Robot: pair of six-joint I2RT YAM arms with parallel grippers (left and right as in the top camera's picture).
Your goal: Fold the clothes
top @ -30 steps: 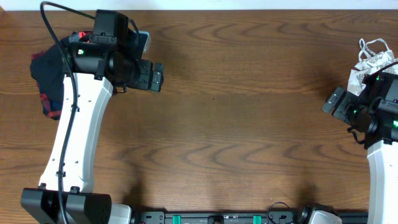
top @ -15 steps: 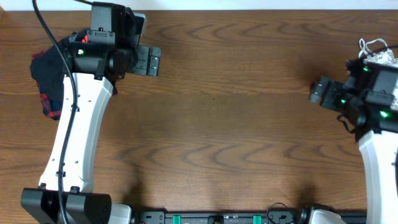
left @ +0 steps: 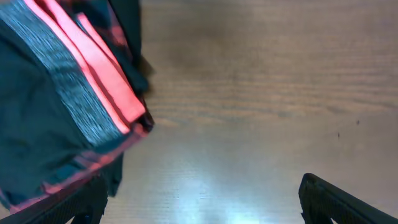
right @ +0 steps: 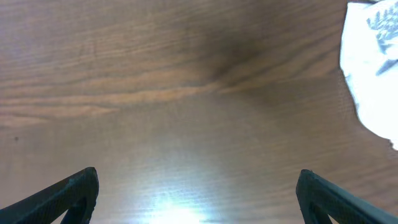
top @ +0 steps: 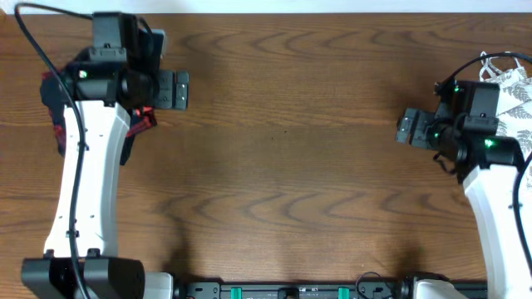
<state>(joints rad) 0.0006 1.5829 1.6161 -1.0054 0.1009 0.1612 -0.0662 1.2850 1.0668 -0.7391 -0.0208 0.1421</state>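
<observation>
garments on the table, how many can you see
3: black leggings and a plaid piece piled at far left, a white leaf-print top at far right. The pile may hide more.

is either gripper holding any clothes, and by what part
Nothing is held. The left gripper is open beside the leggings; the right gripper is open over the table near the white top.

Bright; wrist views soft, glare on table (right: 180,208).
</observation>
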